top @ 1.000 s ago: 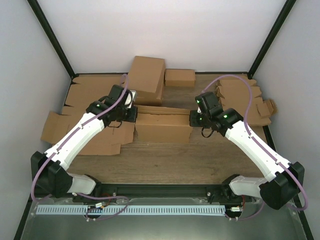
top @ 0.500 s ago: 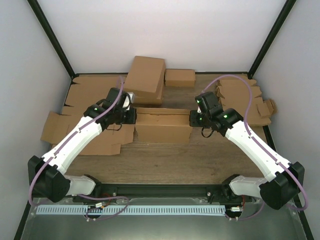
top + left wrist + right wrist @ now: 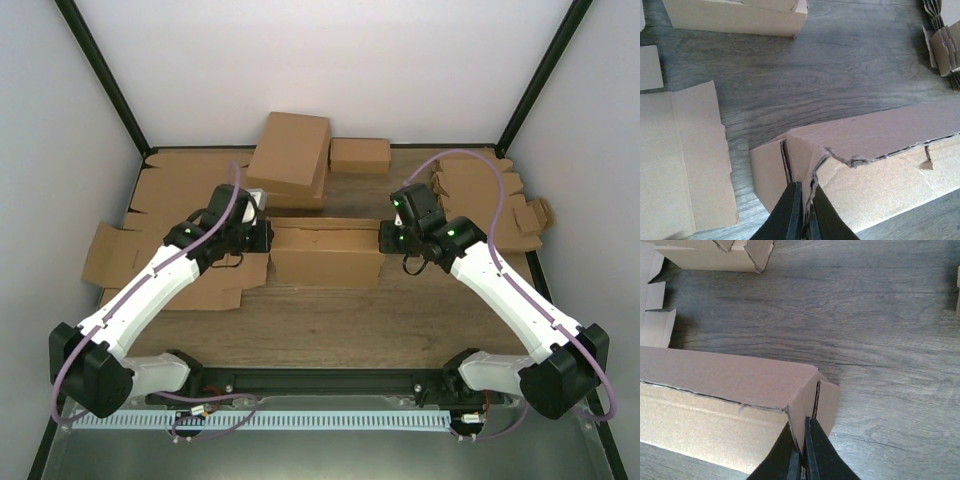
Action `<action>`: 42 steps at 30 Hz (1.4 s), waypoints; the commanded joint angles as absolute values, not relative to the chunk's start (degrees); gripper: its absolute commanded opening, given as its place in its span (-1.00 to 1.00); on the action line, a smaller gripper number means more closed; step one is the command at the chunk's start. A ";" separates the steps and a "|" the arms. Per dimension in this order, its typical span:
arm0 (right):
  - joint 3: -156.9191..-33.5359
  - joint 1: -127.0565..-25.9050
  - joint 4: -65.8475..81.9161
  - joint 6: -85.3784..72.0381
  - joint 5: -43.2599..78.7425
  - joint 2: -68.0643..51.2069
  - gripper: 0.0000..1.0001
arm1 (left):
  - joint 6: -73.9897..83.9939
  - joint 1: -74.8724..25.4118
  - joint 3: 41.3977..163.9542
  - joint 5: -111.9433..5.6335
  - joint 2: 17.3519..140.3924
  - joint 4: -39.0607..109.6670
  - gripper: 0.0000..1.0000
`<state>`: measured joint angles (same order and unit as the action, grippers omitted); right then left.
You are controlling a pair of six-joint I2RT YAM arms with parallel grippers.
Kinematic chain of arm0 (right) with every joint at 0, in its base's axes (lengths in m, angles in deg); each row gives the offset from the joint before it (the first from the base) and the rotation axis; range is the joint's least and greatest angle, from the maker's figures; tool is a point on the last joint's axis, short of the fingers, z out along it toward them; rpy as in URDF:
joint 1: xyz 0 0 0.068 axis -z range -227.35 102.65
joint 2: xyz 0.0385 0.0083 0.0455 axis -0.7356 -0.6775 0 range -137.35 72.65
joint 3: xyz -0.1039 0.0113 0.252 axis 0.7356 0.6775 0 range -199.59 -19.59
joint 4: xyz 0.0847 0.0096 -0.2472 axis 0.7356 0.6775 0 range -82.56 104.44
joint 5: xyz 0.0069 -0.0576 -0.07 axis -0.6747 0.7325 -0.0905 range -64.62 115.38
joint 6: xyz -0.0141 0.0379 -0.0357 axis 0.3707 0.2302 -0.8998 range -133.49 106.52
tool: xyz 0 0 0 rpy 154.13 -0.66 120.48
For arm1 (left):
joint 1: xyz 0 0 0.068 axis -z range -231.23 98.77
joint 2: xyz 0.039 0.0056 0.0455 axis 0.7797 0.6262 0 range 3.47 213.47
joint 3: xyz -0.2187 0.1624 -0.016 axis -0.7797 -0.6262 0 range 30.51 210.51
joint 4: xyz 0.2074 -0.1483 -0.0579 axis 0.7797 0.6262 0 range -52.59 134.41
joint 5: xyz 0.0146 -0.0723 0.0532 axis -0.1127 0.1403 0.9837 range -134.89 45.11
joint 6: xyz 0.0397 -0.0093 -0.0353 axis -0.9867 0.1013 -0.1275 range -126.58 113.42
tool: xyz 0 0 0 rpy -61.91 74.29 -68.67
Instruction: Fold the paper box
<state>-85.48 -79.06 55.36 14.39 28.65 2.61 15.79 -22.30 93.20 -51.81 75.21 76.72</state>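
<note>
The paper box (image 3: 325, 252) is a long, shallow brown cardboard box standing mid-table, partly formed, with its long walls up. My left gripper (image 3: 266, 236) is shut on the box's left end wall. In the left wrist view its fingertips (image 3: 807, 189) pinch the torn-edged cardboard layers of the box (image 3: 880, 150). At the other end, my right gripper (image 3: 386, 238) is shut on the right end wall. The right wrist view shows that gripper (image 3: 802, 429) clamping the end panel of the box (image 3: 725, 380) beside a loose side flap (image 3: 827, 402).
Larger folded boxes (image 3: 292, 160) are stacked at the back, with a small short box (image 3: 360, 155) beside them. Flat cardboard blanks (image 3: 165, 205) cover the left side of the table. A pile of notched blanks (image 3: 490, 195) lies at the right. Side walls enclose the workspace.
The left arm's elbow and base link have swung further left and down while its gripper stayed clamped on the box's left end. The right arm and the box have barely moved.
</note>
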 commanded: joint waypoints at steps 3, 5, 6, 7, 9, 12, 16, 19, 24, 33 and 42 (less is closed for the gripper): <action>-83.45 -79.90 62.13 14.30 26.61 1.78 -0.97 | 16.68 -21.64 90.44 -50.18 74.75 80.67 -0.93; -83.50 -79.92 62.20 14.29 26.59 1.78 -0.97 | 16.30 -21.57 90.64 -49.04 74.83 81.54 -0.93; -83.49 -79.88 62.21 14.29 26.61 1.80 -0.97 | 16.16 -21.55 90.81 -48.50 74.89 81.94 -0.93; -83.49 -79.92 62.24 14.29 26.55 1.78 -0.97 | 16.10 -21.52 90.90 -48.00 74.92 82.30 -0.93; -83.41 -79.87 62.22 14.32 26.61 1.82 -0.97 | 16.14 -21.52 90.91 -47.42 74.91 82.90 -0.93; -83.40 -79.90 62.11 14.41 26.53 1.95 -0.97 | 16.38 -21.32 90.72 -46.08 74.98 83.45 -0.93; -83.49 -79.89 62.17 14.31 26.52 1.89 -0.97 | 17.04 -21.01 90.58 -44.29 75.01 83.90 -0.93; -83.57 -79.87 62.25 14.29 26.53 1.85 -0.97 | 18.05 -20.70 89.88 -45.27 74.77 82.95 -0.93; -83.96 -79.87 62.21 14.31 26.44 1.67 -0.97 | 20.50 -18.84 88.14 -46.15 74.69 80.38 -0.93; -84.28 -79.88 62.45 14.12 26.69 1.85 -0.97 | 22.51 -16.78 87.41 -42.22 72.86 78.97 -0.68; -83.94 -79.95 62.37 14.03 26.62 1.91 -0.97 | 20.11 -16.79 96.10 -41.55 74.31 82.30 -0.20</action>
<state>-85.42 -79.06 55.38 14.20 28.48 2.76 21.30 -16.99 92.37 -41.93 73.77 79.19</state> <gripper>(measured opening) 0.026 0.316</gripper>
